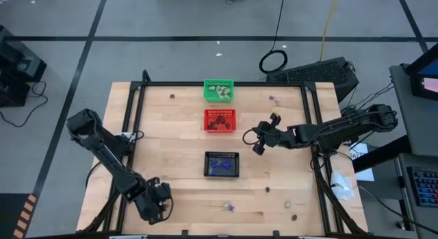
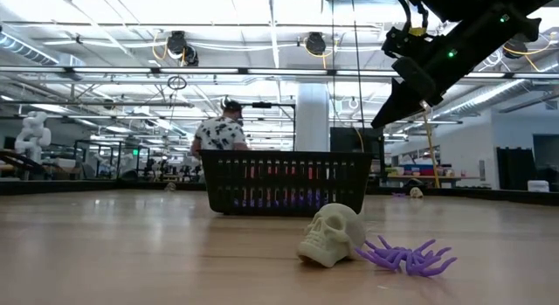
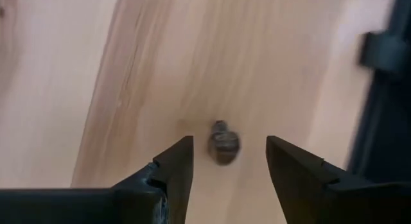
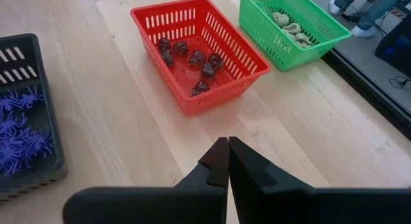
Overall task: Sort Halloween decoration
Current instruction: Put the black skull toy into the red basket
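Observation:
At the table's near left corner, my left gripper (image 1: 159, 200) (image 3: 225, 161) points down and is open. A small dark brown trinket (image 3: 223, 144) lies on the wood between its fingertips, untouched. My right gripper (image 1: 259, 142) (image 4: 228, 161) hangs shut and empty over the table, right of the red basket (image 1: 220, 120) (image 4: 200, 51), which holds dark brown trinkets. The green basket (image 1: 219, 90) (image 4: 292, 22) holds cream ones. Purple ones fill the black basket (image 1: 222, 164) (image 4: 26, 121). A cream skull (image 2: 332, 235) and a purple spider (image 2: 406, 255) lie loose near the front edge.
More loose trinkets lie near the front right (image 1: 268, 190) (image 1: 294, 216) and at the far edge (image 1: 172, 96) (image 1: 272, 98). The three baskets stand in a row down the table's middle. A person (image 2: 220, 130) is in the room beyond the table.

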`<state>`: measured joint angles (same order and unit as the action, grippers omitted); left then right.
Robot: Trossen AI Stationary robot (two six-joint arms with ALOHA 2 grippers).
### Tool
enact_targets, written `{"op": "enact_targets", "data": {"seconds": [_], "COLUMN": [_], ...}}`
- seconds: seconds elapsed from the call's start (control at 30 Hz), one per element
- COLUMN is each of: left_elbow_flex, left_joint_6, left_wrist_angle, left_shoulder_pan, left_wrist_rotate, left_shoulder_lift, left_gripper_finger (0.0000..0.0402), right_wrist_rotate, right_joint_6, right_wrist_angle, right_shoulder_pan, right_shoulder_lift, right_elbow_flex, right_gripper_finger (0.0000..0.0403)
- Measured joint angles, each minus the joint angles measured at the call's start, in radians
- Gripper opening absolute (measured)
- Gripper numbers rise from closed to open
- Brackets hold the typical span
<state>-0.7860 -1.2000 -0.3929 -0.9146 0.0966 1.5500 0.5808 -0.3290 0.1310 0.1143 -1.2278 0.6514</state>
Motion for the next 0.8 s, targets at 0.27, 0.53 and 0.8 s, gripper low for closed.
{"op": "enact_targets", "data": {"seconds": [0.27, 0.53, 0.8], "left_elbow_flex": [-0.002, -0.001, 0.000], "left_joint_6": [-0.025, -0.020, -0.011], "left_wrist_angle": [0.010, 0.014, 0.023], "left_shoulder_pan": [-0.004, -0.011, -0.011], "left_wrist_rotate": [-0.027, 0.014, 0.037], "left_shoulder_lift": [0.063, 0.066, 0.091], "left_gripper_finger": [0.0190, 0.0176, 0.0093], "right_wrist_rotate": [0.000, 0.021, 0.021], "right_joint_6": [0.000, 0.000, 0.000], "right_wrist_angle": [0.000, 0.000, 0.001], "right_shoulder_pan": [0.000, 0.000, 0.000], "right_shoulder_lift": [0.000, 0.000, 0.000], "right_elbow_flex": [0.000, 0.000, 0.000], "right_gripper_finger": [0.0000, 0.0000, 0.0000]}}
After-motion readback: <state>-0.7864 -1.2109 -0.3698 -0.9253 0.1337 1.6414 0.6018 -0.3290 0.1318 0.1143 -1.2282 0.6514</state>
